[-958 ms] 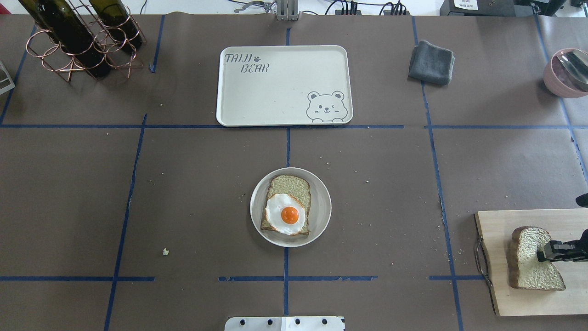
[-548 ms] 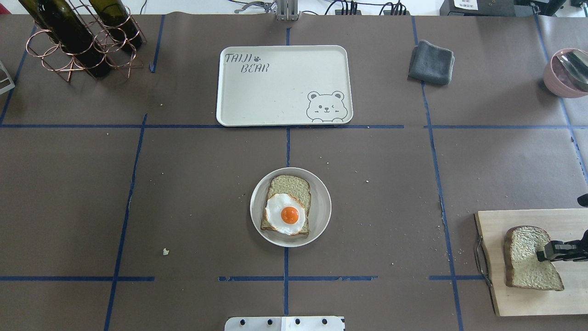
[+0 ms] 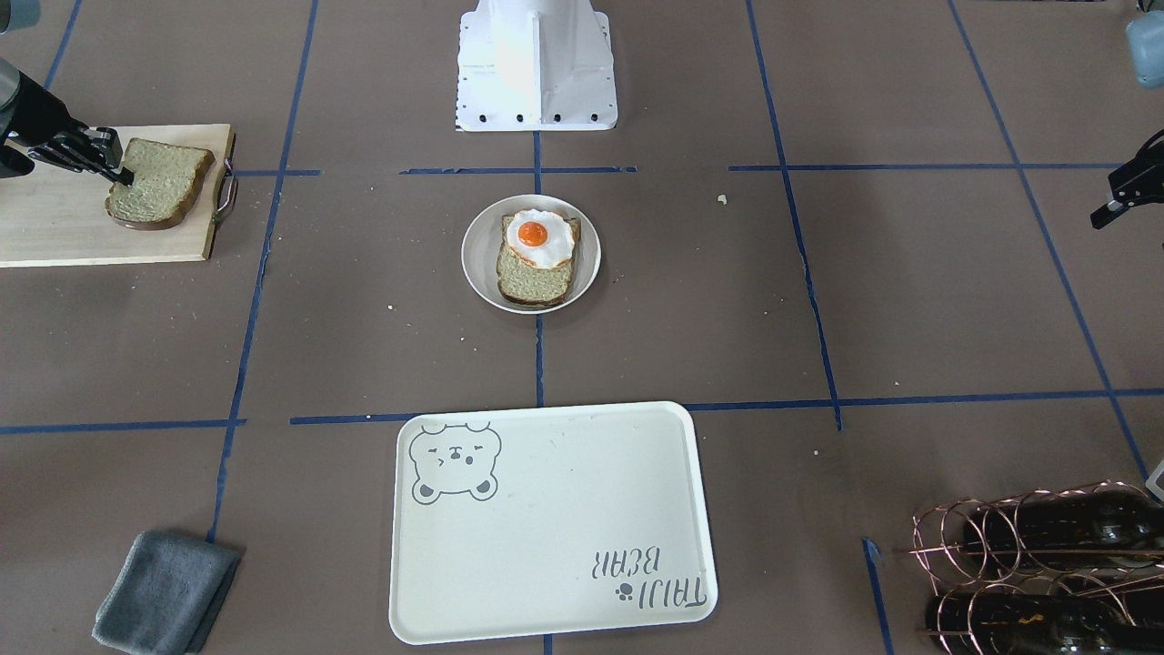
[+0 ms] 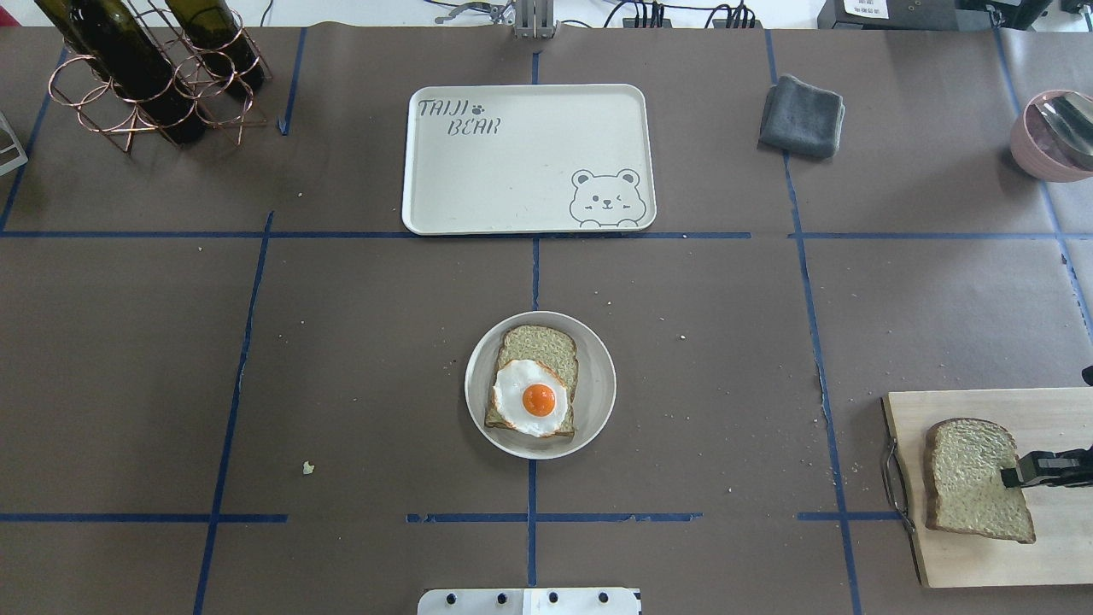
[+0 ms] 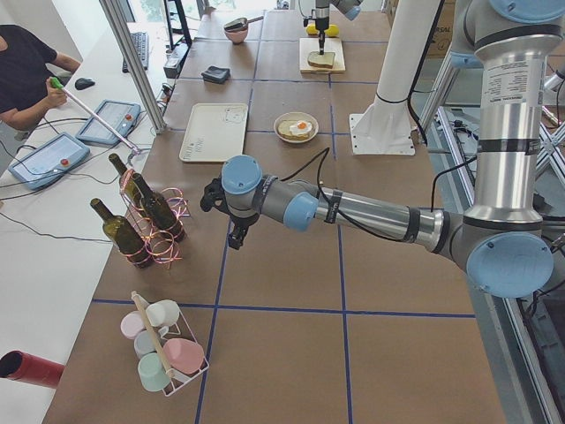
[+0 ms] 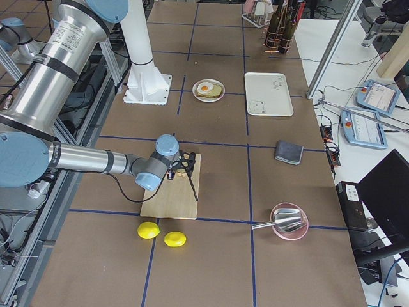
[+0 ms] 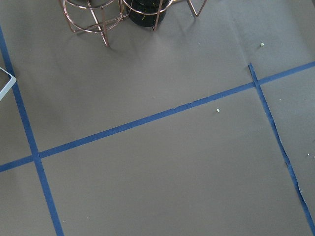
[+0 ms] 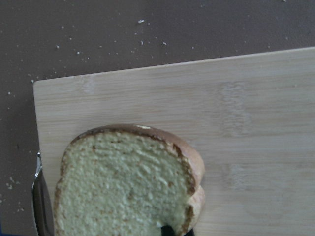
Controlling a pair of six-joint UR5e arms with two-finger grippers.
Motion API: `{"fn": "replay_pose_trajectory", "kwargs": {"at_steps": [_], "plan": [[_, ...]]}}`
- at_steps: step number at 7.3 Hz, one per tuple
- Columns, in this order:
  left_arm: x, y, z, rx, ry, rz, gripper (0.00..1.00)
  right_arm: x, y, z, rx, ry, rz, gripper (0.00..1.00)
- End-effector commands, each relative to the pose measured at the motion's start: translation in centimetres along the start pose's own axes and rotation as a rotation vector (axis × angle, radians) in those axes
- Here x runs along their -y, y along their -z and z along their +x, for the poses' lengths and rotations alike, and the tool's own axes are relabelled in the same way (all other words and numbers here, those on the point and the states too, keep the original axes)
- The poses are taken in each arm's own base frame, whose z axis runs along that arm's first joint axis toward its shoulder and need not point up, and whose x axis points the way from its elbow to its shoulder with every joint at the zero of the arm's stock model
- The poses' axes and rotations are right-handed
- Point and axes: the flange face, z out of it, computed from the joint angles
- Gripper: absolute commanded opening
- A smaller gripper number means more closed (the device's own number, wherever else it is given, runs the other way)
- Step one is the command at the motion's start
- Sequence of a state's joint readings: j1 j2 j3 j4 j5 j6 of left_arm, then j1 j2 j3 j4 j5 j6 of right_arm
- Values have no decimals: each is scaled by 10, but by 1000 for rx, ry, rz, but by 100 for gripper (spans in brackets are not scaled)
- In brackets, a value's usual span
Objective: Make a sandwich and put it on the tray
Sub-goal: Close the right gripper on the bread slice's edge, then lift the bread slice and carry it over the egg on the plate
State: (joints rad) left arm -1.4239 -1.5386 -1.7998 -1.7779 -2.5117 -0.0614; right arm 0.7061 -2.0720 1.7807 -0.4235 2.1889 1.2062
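A small round white plate (image 4: 600, 384) at the table's middle holds one bread slice (image 4: 540, 345) with a fried egg (image 4: 533, 398) on top; the plate also shows in the front view (image 3: 475, 250). The second bread slice (image 4: 969, 474) is over the pale cutting board (image 4: 999, 564) at the right. My right gripper (image 4: 1016, 471) is shut on its edge, and the slice lies nearly flat (image 8: 125, 189). The cream bear tray (image 4: 529, 162) lies beyond the plate and is bare. My left gripper (image 3: 1123, 193) hangs over bare table at the left; I cannot tell its state.
A copper rack with wine bottles (image 4: 145, 77) stands at the far left. A folded grey cloth (image 4: 803, 115) and a pink bowl with a metal scoop (image 4: 1055, 137) are at the far right. Two lemons (image 6: 160, 234) lie just to the right of the cutting board.
The held bread slice has turned from leaning at a tilt to lying nearly flat and has shifted a little left over the board. The left arm, plate and tray have not moved.
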Motion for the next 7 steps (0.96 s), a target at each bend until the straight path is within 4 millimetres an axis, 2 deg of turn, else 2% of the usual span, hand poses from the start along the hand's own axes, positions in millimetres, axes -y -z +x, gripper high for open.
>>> {"fn": "replay_pose_trajectory", "kwargs": {"at_steps": [1,2,4,5,6,7], "plan": [[-1,1,0,0,1,1,100,-2,6,-6,44,29,10,0],[0,1,1,-1,-3,2,100,0,15,-14,105,49,17,0],[1,1,4,-2,-10,4,100,35,22,-74,258,20,9,0],[1,3,3,-1,-9,7,100,57,22,-119,330,59,-16,0],[0,2,2,-1,-8,5,100,78,13,-167,378,73,-29,0],[1,1,3,-2,-12,5,100,101,11,-215,375,71,-32,0]]}}
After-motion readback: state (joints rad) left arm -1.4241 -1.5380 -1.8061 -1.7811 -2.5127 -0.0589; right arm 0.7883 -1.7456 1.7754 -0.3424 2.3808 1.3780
